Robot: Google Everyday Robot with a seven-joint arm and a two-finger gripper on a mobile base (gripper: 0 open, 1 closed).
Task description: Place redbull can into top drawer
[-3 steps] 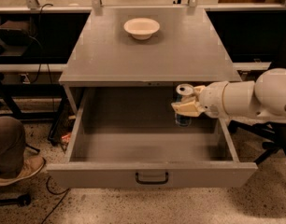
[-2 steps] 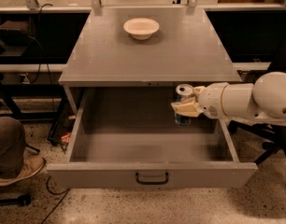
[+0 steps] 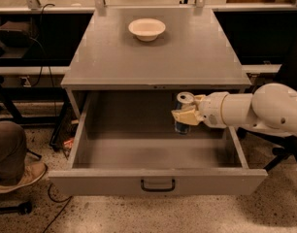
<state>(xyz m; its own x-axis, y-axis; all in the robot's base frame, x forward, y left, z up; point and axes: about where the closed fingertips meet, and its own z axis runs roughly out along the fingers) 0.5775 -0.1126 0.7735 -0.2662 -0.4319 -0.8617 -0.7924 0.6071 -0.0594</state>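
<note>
Nearest is the wide grey metal top drawer (image 3: 158, 175), pulled open, its small dark bail handle (image 3: 158, 185) at the centre of the front panel. Above the drawer's right rear part my cream two-finger gripper (image 3: 185, 116) reaches in from the right, fingers clamped on the slim silver and blue redbull can (image 3: 184, 99). The can stands upright, long axis vertical, shiny top facing up, over the drawer's inside. Beyond the drawer, on the grey cabinet top (image 3: 153, 62), sits a shallow white bowl (image 3: 146, 29).

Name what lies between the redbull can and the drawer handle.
Camera view: just the top drawer's bare floor and front panel; the gripper holds the redbull can near its back.
</note>
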